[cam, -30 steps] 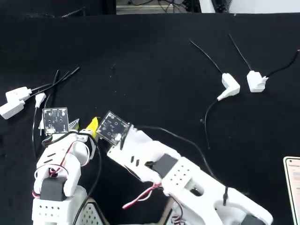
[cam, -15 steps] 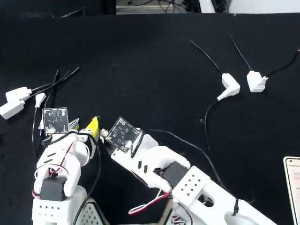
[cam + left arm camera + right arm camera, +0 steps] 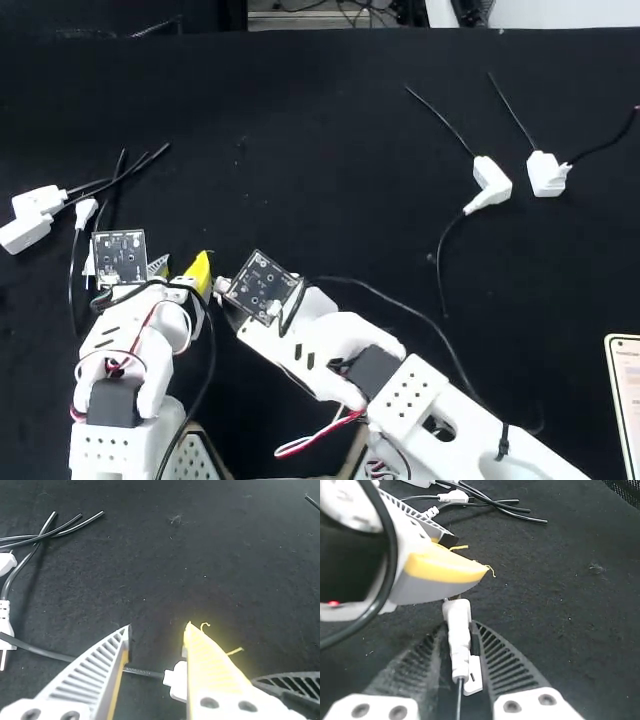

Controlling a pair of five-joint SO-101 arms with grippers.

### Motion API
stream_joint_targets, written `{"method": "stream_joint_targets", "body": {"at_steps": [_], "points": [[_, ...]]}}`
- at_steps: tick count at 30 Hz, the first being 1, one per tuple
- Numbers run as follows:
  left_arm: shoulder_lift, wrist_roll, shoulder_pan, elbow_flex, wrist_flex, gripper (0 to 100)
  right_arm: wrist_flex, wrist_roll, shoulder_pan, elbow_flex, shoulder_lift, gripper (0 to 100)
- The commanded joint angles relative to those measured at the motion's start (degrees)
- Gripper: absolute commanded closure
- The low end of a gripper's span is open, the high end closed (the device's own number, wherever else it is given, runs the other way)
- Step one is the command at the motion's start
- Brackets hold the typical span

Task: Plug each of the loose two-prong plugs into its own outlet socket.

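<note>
Right wrist view shows you the right gripper (image 3: 459, 636) clamped on a small white two-prong plug (image 3: 456, 614) with a thin black cord, just beside the yellow fingertip (image 3: 450, 567) of your left gripper (image 3: 157, 632). That gripper's fingers are spread apart. Two more white plugs (image 3: 490, 185) lie at the black table's (image 3: 300, 120) far right, and white socket blocks (image 3: 25, 235) lie at its left.

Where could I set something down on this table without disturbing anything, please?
The table middle is bare, between the left cables and the two right plugs, and the far strip. Near left is crowded: the left hand and right hand meet at a plug.
</note>
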Motion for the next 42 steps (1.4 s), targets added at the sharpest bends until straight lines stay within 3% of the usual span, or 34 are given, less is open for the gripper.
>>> {"method": "stream_joint_targets", "body": {"at_steps": [1, 25, 33, 42], "points": [[0.53, -0.62, 0.57, 0.04, 0.0, 82, -0.44, -0.7, 2.64, -4.0, -2.86, 98.8], [0.53, -0.62, -0.31, -0.92, -1.85, 82, 0.62, -0.62, 2.9, -3.3, -2.42, 98.8], [0.53, -0.62, -14.29, -3.38, -2.11, 82, 12.66, -0.44, 7.3, -8.48, -2.33, 98.8], [1.05, -3.69, -14.55, -0.92, -2.11, 82, 23.74, -0.79, 5.36, -16.31, 5.85, 98.8]]}}
